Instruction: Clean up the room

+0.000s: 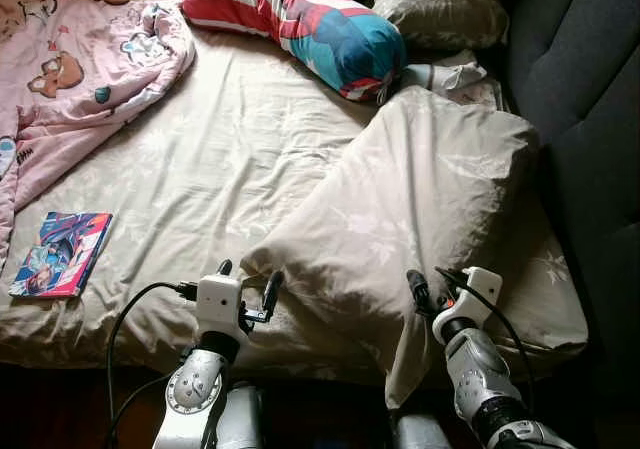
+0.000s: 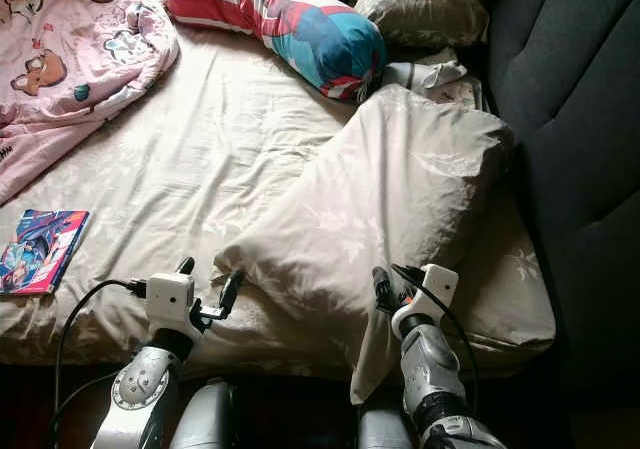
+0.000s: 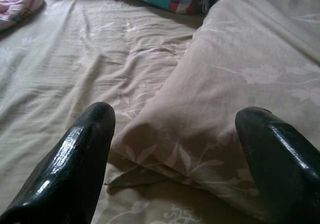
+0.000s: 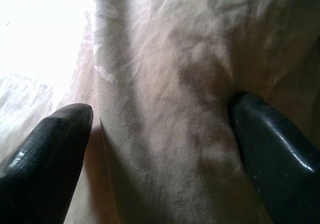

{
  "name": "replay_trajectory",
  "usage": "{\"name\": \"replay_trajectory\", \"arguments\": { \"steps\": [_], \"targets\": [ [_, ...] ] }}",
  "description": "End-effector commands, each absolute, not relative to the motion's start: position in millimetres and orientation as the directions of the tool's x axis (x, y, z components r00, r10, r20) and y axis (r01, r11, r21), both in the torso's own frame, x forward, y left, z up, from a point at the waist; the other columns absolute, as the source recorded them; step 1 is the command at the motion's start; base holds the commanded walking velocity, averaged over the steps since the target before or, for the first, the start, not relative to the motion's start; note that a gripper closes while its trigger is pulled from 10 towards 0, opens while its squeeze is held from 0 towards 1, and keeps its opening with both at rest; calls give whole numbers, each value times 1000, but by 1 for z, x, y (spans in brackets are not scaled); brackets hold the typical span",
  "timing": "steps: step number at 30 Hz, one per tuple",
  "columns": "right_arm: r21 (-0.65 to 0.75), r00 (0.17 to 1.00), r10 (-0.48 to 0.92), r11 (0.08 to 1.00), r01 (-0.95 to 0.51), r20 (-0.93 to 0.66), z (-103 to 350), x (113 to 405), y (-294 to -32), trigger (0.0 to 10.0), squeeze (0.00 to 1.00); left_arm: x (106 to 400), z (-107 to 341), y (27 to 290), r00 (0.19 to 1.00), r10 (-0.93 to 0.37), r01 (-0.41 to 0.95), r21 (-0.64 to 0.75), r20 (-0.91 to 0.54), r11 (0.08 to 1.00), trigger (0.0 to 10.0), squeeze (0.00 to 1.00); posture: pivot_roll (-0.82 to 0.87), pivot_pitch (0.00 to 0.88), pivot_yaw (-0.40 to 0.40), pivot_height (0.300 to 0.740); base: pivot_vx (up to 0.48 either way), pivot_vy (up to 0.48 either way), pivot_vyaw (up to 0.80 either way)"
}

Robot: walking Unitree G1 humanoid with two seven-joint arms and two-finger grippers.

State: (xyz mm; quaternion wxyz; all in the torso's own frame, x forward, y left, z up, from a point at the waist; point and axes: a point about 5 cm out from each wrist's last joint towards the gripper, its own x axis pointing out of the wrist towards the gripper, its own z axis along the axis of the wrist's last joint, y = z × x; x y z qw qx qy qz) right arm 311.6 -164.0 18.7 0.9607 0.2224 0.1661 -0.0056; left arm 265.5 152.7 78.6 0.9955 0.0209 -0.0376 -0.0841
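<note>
Left hand point(image 1: 247, 281) spread wide at the near edge of the bed point(image 1: 250, 149), fingers straddling the low corner of the big beige pillow point(image 1: 420, 209), nothing gripped yet. Right hand point(image 4: 160, 149) likewise wide, pressed close against the same pillow's near edge, with a fold of cloth standing between the two black fingers and a flap hanging down past the mattress edge just beside it. Best handled, probably, as a two-handed lift: close each hand on a thick bunch of cover and filling rather than on the thin loose flap, which would likely slip or only drag the case; take both ends up together so the soft bulk does not sag and sweep the sheet. Ahead of the hands, the pillow runs slantwise away toward the dark padded headboard point(image 1: 585, 119), resting against it on the right-hand side. Farther off, beyond the pillow's far end, a striped red, white and teal bolster point(image 1: 300, 14), a second beige pillow point(image 1: 440, 9) behind it, and some crumpled pale item point(image 1: 455, 74) tucked between them, too bunched to identify. Well off to the left hand's outer side, a colourful book point(image 1: 62, 254) flat on the wrinkled beige sheet near the edge, and farther away a rumpled pink blanket point(image 1: 80, 69) with cartoon prints. Floor below in deep shade.
</note>
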Motion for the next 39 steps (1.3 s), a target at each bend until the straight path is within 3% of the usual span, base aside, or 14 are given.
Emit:
{"name": "replay_trajectory", "arguments": {
  "steps": [1, 8, 15, 16, 17, 39],
  "targets": [
    [432, 919, 93, 897, 90, -384, 7, 303, -158, 10000, 0, 261, 76, 154, 983, -173, 171, 54, 53, 984, 10000, 0, 7, 243, 19, 643, 0, 0, 0],
    [421, 881, 45, 889, 179, -471, -2, 299, -158, 10000, 0, 256, 76, 156, 983, -180, 178, 61, 42, 982, 10000, 0, 17, 263, 28, 643, 0, 0, 0],
    [476, 864, 96, 862, 177, -494, -5, 298, -146, 10000, 0, 254, 77, 157, 981, -189, 187, 70, 34, 980, 10000, 0, 31, 274, 37, 643, 0, 0, 0],
    [476, 859, 106, 863, 171, -501, -6, 297, -143, 4157, 0, 254, 78, 157, 981, -192, 189, 72, 34, 979, 10000, 0, 32, 275, 40, 643, 0, 0, 0],
    [463, 854, 106, 870, 168, -509, -7, 296, -142, 0, 0, 254, 78, 157, 981, -193, 190, 72, 34, 979, 10000, 0, 32, 275, 40, 643, 0, 0, 0],
    [414, 833, 94, 894, 170, -546, -16, 287, -138, 0, 0, 252, 77, 160, 976, -217, 215, 78, 10, 973, 10000, 0, 37, 272, 53, 643, 0, 0, 0]
  ]
}}
